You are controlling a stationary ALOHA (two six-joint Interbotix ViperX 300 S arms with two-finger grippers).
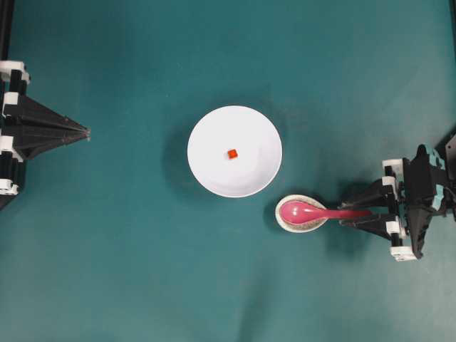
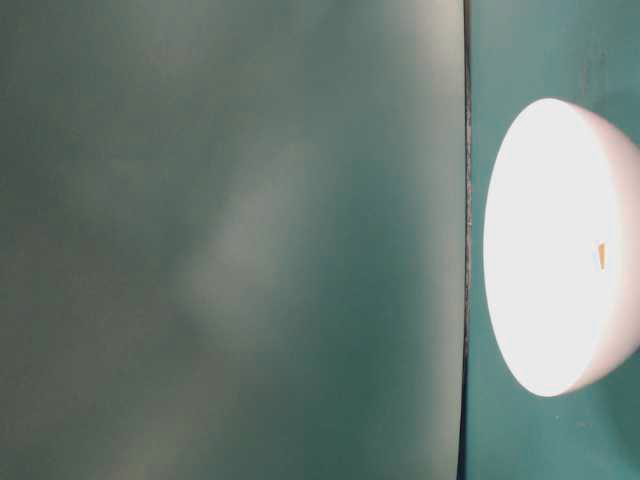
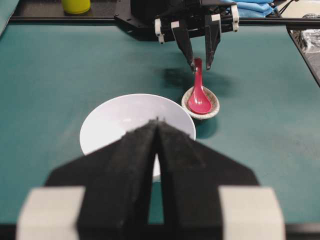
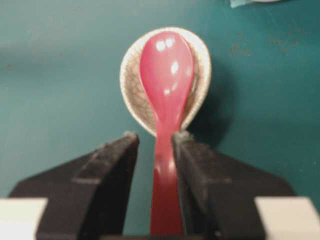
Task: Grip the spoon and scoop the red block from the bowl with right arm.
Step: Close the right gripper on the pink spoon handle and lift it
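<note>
Spoon (image 1: 313, 211): scoop in grey dish (image 1: 288, 221) at bowl's (image 1: 206, 135) 4 o'clock; handle between right gripper's (image 1: 362, 214) parted jaws, unclamped. Block (image 1: 232, 153): bowl centre. Left gripper (image 1: 84, 132): jaws together, 9 o'clock

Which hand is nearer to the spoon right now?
Right. The right hand straddles the handle end of the spoon, fingers either side. The left hand sits at the far left edge, beyond the bowl.
</note>
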